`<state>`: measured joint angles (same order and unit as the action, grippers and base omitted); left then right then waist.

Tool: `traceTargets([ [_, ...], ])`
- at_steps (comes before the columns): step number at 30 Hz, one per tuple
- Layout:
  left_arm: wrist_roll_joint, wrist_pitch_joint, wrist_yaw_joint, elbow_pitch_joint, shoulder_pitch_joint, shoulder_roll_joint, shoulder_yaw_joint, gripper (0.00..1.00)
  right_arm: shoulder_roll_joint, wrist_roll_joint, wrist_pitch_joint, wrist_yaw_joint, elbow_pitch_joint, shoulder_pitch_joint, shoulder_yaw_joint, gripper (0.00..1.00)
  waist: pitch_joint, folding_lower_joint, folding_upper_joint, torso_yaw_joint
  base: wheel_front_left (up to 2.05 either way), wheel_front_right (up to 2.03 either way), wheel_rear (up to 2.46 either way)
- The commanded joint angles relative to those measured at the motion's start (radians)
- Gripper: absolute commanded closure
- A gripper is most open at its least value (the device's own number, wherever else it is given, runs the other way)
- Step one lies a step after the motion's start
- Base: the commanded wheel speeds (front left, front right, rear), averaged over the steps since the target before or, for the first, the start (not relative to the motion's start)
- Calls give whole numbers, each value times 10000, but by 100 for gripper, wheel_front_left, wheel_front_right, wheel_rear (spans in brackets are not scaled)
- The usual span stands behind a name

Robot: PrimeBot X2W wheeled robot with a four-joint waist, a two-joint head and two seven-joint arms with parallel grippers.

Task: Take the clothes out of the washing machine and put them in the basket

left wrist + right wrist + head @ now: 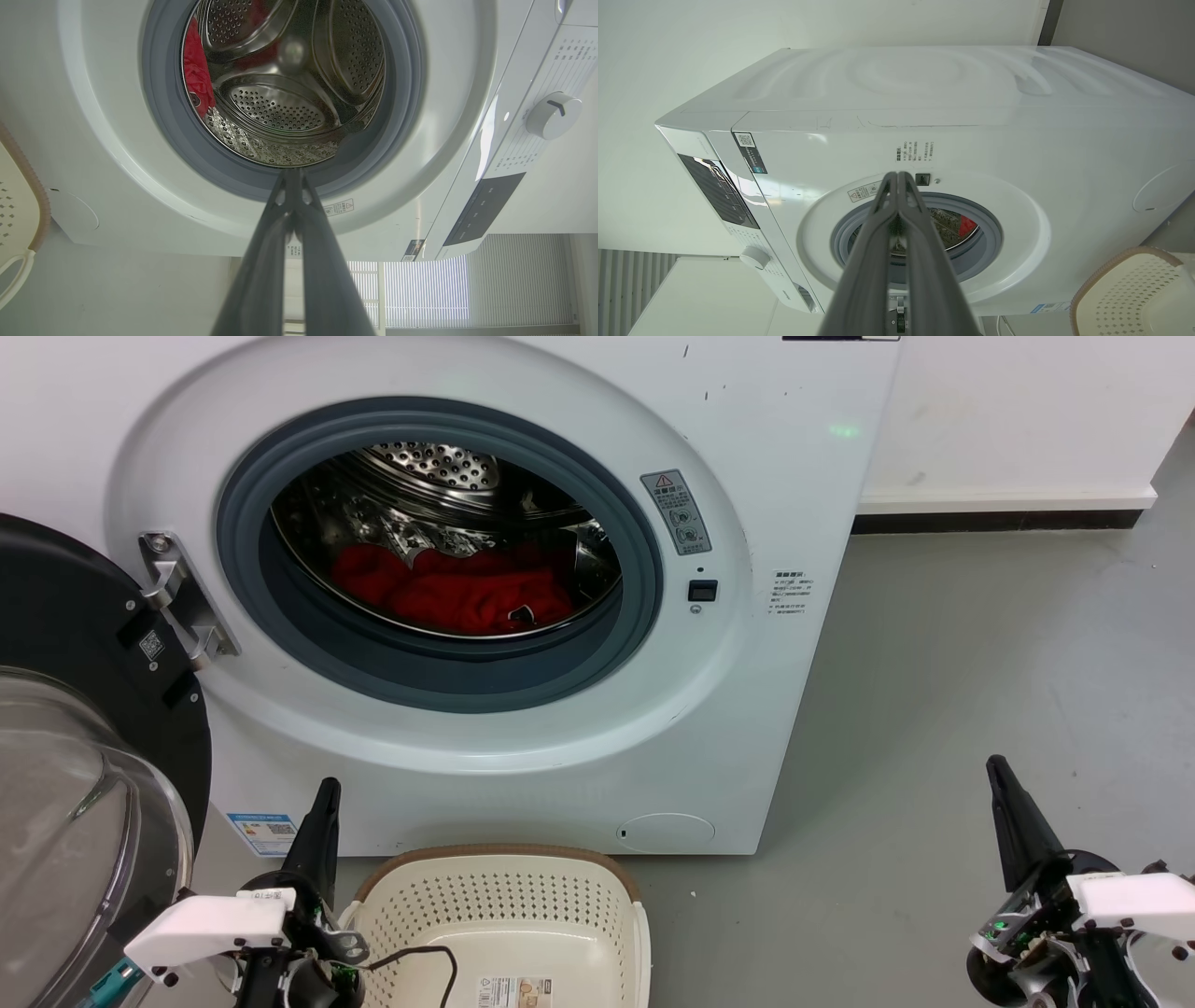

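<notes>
Clearly, a warning-triangle sticker (pixel 676 511) marks the washing machine (pixel 794 709); left fingers (pixel 317 831) and right fingers (pixel 1018 821) are pressed together.

You're seeing soft red cloth clothes (pixel 457 597) lying in a shiny perforated steel drum (pixel 280 107). The washing machine (pixel 803 476) is showing glossy white panels, the basket (pixel 495 896) is looking matt cream plastic.

Head camera: high, close, facing forward and down on washer (pixel 523 775) front; porthole (pixel 448 677) upper centre, basket (pixel 504 896) at bottom edge. Left wrist camera: low, nearest, rolled sideways, looking up into the drum (pixel 280 107). Right wrist camera: farther back, off to the right, rolled the other way. All three share porthole and basket rim.
</notes>
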<state>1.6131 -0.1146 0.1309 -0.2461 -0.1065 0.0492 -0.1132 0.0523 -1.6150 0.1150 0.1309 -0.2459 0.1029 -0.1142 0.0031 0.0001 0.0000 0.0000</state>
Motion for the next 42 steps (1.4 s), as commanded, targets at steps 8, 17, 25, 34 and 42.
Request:
traceTargets([
  [8,-200,187,-4,-67,208,-25,75,0,-8,124,-186,-2,-147,-220,39,0,5,0,0,2,0,0,0],
  [17,-1884,633,-170,472,294,-19,95,0,-8,2062,-634,-2,418,-368,-48,0,41,0,0,6,0,0,0],
  [25,-3743,991,-445,925,372,-13,291,0,-8,4074,-994,-2,1002,-501,54,0,83,0,0,7,0,0,0],
  [34,-5463,1321,-673,1316,458,-8,589,0,-7,6149,-1321,-2,1633,-684,326,0,118,0,0,11,0,0,0],
  [42,-6863,1623,-884,1621,540,-4,802,0,-7,7742,-1630,-2,1996,-848,406,0,158,0,0,14,0,0,0],
])
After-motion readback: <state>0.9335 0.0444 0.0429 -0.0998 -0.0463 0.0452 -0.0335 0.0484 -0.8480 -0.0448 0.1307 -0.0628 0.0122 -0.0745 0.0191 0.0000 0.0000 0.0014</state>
